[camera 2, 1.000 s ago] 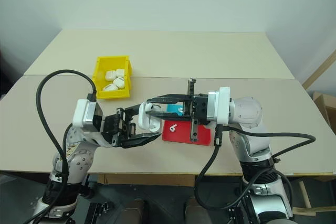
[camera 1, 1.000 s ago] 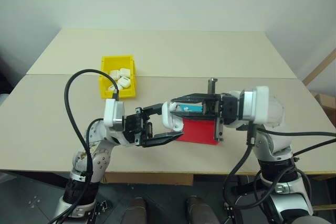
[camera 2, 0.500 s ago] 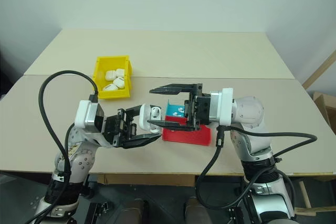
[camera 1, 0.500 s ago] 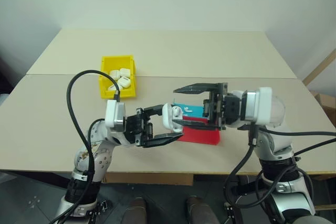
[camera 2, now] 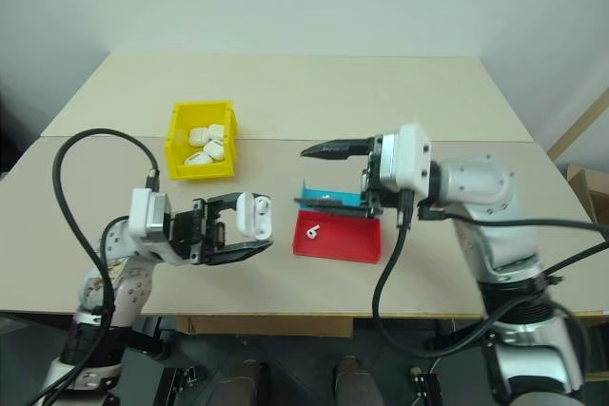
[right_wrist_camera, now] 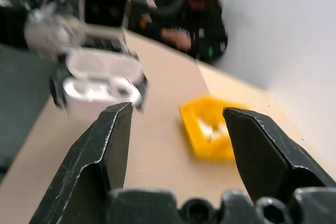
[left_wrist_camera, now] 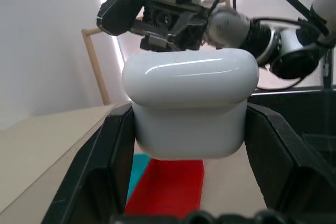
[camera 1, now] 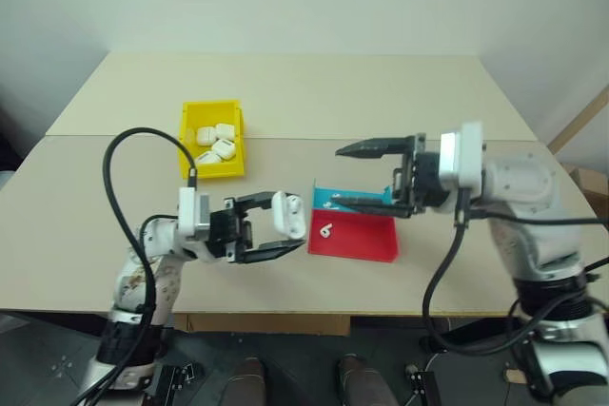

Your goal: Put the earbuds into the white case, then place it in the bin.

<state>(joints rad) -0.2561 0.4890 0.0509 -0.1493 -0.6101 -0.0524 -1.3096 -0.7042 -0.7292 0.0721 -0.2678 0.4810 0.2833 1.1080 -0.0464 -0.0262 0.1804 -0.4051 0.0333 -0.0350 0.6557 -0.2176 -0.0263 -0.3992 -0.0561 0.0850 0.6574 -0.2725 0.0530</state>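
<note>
Right hand (camera 1: 354, 176) let go of an earbud in the white case (camera 1: 289, 215), opened and drew away. Left hand (camera 1: 282, 235) carried the case leftward.

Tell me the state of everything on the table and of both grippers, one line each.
left gripper: shut on the white case, above the table.
white case: lid open, clamped between the left fingers.
right gripper: open, empty, above the tray.
earbud: loose, lying on the tray's red part.
bin: upright on the table, holding several other cases.
</note>
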